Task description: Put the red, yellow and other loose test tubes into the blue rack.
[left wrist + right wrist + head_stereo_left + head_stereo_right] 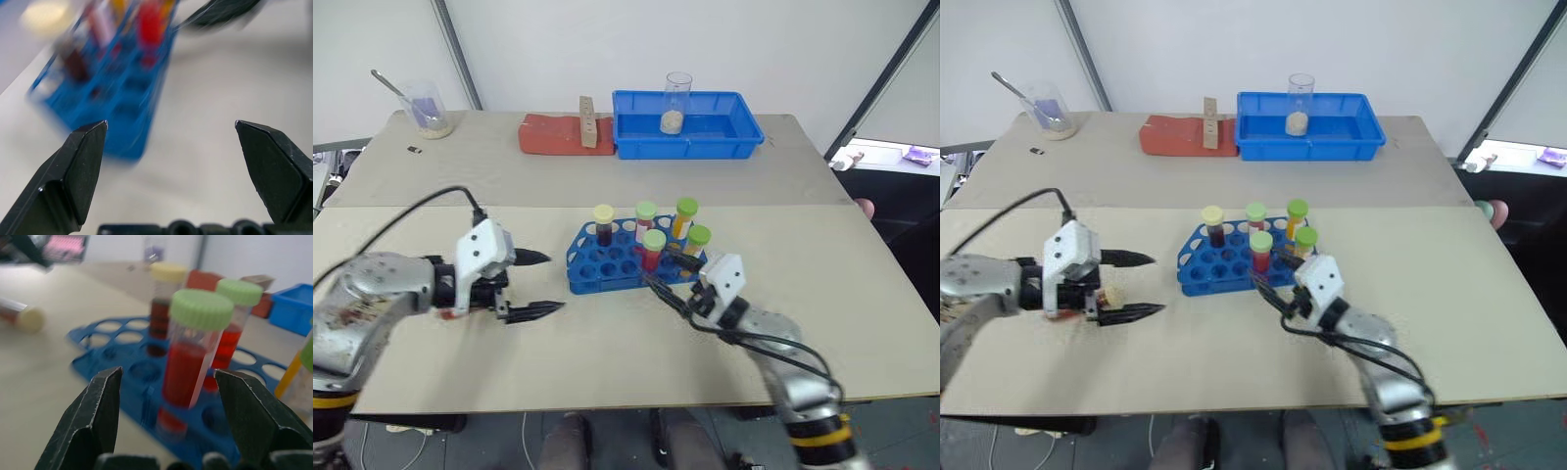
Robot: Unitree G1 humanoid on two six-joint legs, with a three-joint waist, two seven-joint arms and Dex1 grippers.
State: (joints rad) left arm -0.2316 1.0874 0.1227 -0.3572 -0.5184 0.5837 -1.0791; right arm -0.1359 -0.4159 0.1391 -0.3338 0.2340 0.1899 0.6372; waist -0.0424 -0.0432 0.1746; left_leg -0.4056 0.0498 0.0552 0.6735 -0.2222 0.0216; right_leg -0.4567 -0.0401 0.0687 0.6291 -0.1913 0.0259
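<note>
The blue rack (597, 264) stands at the table's middle, with several capped tubes upright in it. One has a yellow cap (603, 223); the others have green caps. My right gripper (668, 270) is open at the rack's near right corner. Its fingers flank the green-capped red tube (188, 367) without touching it. A loose tube with a cream cap (1112, 293) lies on the table left of the rack. My left gripper (538, 285) is open and empty above that tube, pointing at the rack (122, 93).
At the back stand a large blue tray (690, 150) holding a beaker (676, 103), a red-brown block (548, 135) with a wooden piece (588, 122), and a beaker with a spoon (426, 108) at the far left.
</note>
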